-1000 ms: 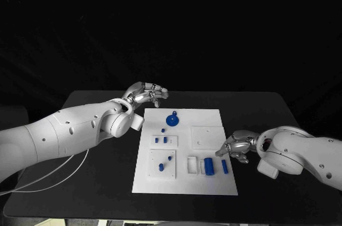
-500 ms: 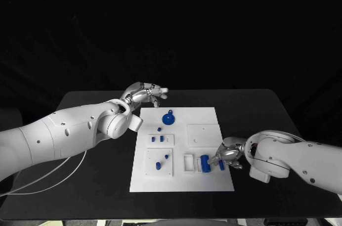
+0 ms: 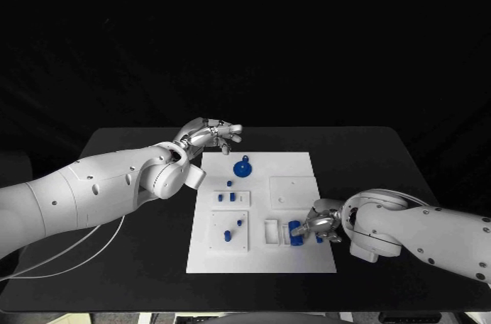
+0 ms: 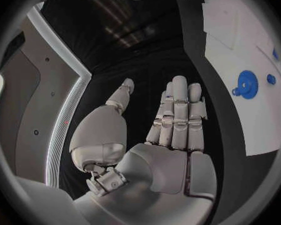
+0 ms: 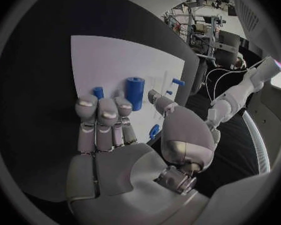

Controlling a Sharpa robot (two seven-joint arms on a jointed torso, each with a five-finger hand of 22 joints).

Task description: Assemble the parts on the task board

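Observation:
The white task board (image 3: pixel 296 164) lies mid-table with blue parts on it. A blue gear (image 3: pixel 243 169) sits near its far edge, small pegs (image 3: pixel 232 196) stand in the middle, and a blue cylinder (image 3: pixel 296 232) lies near the front right. My right hand (image 3: pixel 319 223) hovers over that front right area with its fingers bent and thumb apart, holding nothing. Its fingertips (image 5: pixel 100 105) reach the blue cylinder (image 5: pixel 135 92) and a small blue bar (image 5: pixel 98 91); I cannot tell whether they touch. My left hand (image 3: pixel 211 134) is raised past the board's far left corner, its fingers (image 4: pixel 178 110) spread and empty.
The board (image 4: pixel 240 35) carries the gear (image 4: pixel 245 82) beside my left hand. White raised blocks (image 3: pixel 230 232) on the board hold more pegs. Black table (image 3: pixel 389 161) surrounds the board, with bare room to the right and at the front.
My right hand has slid in over the board's front right, from beside the blue bar to over it and up to the cylinder. The left hand stays put.

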